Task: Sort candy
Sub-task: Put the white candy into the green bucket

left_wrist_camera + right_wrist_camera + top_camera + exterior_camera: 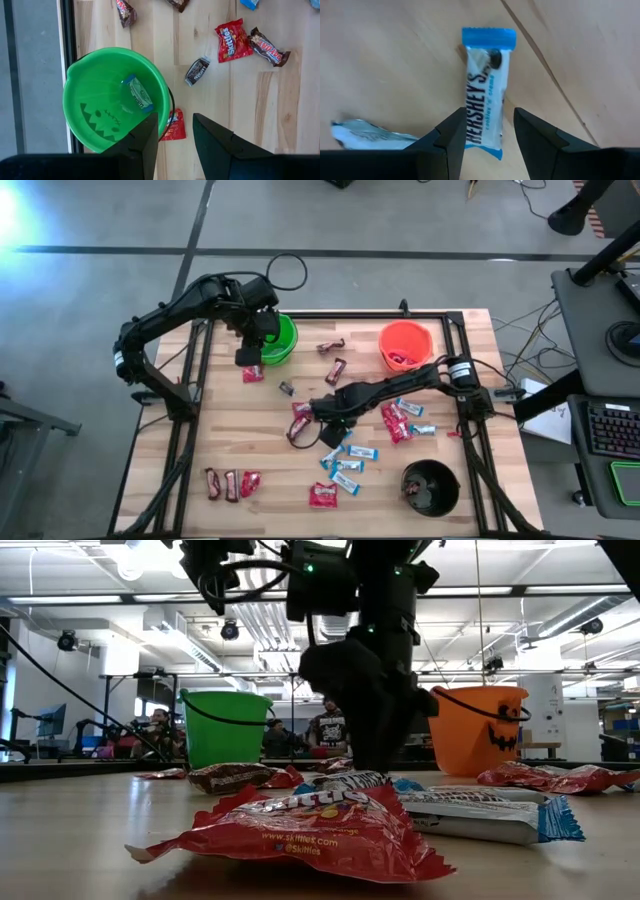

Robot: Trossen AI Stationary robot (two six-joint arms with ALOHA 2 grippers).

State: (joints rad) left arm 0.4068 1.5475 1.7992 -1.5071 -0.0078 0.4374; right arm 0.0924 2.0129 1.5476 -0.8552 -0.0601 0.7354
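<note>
Candy lies scattered over the wooden table (260,430): red packets (395,422), light-blue-and-white bars (345,467) and dark brown bars (335,370). My right gripper (489,114) points down, open, over one light-blue-and-white bar (485,85) lying flat on the wood. Its fingers stand on either side of the bar's near end, and I see no touch. My left gripper (175,119) hangs open and empty beside the green bucket (112,95), above a red packet (175,127). A light-blue-and-white bar (137,94) lies inside that bucket.
An orange bucket (405,345) stands at the far right and a black bucket (432,488) at the near right. A second wrapper (370,135) lies close beside my right gripper. A red packet (300,830) lies near the table's front edge.
</note>
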